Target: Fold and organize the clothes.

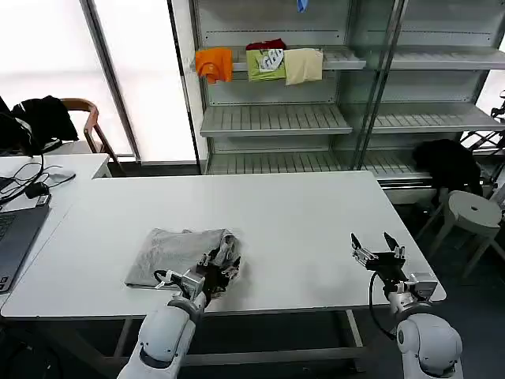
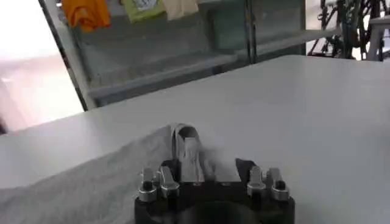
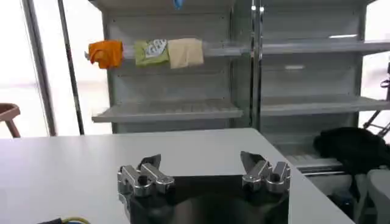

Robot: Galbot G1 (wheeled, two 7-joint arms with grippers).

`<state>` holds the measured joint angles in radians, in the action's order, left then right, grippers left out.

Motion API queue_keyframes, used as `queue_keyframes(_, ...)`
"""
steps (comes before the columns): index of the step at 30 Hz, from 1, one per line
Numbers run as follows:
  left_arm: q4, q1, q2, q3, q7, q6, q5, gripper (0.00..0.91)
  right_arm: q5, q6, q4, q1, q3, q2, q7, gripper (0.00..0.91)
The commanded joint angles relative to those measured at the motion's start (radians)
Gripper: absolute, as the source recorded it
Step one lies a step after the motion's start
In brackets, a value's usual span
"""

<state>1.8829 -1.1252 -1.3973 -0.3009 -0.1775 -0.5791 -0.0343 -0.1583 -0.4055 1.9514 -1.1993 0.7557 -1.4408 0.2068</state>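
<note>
One of the clothes, a light grey shirt (image 1: 175, 254), lies folded on the white table (image 1: 300, 213) near its front left. My left gripper (image 1: 225, 260) sits low at the shirt's right edge. In the left wrist view the left gripper (image 2: 207, 165) is open, its fingers wide apart, and a raised fold of the grey shirt (image 2: 185, 141) stands between them, touching neither. My right gripper (image 1: 377, 246) hovers open over bare table at the front right, well apart from the shirt. In its own wrist view the right gripper (image 3: 200, 159) holds nothing.
Orange (image 1: 214, 63), green (image 1: 267, 63) and cream (image 1: 303, 65) garments hang on a shelf behind the table. A laptop (image 1: 12, 237) and cables lie on the desk at the left. A stool (image 1: 473, 209) and black clothing (image 1: 446, 162) stand at the right.
</note>
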Motion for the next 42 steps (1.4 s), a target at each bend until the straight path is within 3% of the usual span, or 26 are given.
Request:
queue_keyframes(1,-0.027,0.001,-0.004,0.005,-0.001,-0.002,0.182,0.907,0.005,0.003,-0.022,0.006,-0.003,-0.004,0.000,0.907)
queue_keyframes(16,-0.015,-0.013,-0.002,-0.009,-0.028,0.001,0.256,0.907,0.006,-0.017,-0.028,0.010,-0.009,-0.004,-0.029,0.907)
queue_keyframes(25,0.205,-0.021,0.074,-0.269,-0.070,0.026,0.406,0.907,0.002,-0.034,-0.005,0.009,-0.004,0.007,-0.040,0.907)
queue_keyframes(29,0.087,0.000,0.150,-0.462,-0.090,0.097,0.402,0.907,0.008,-0.039,-0.007,0.018,-0.023,0.021,-0.043,0.907)
queue_keyframes(33,-0.062,0.011,0.254,-0.510,-0.100,0.178,0.402,0.907,0.001,-0.023,-0.040,0.044,-0.077,0.039,-0.045,0.907)
queue_keyframes(37,-0.151,0.015,0.276,-0.494,-0.076,0.220,0.384,0.907,-0.010,-0.017,-0.057,0.071,-0.144,0.046,-0.071,0.907)
queue_keyframes(42,-0.230,0.026,0.245,-0.453,-0.022,0.277,0.281,0.907,0.020,-0.042,-0.044,0.088,-0.249,0.019,-0.162,0.907)
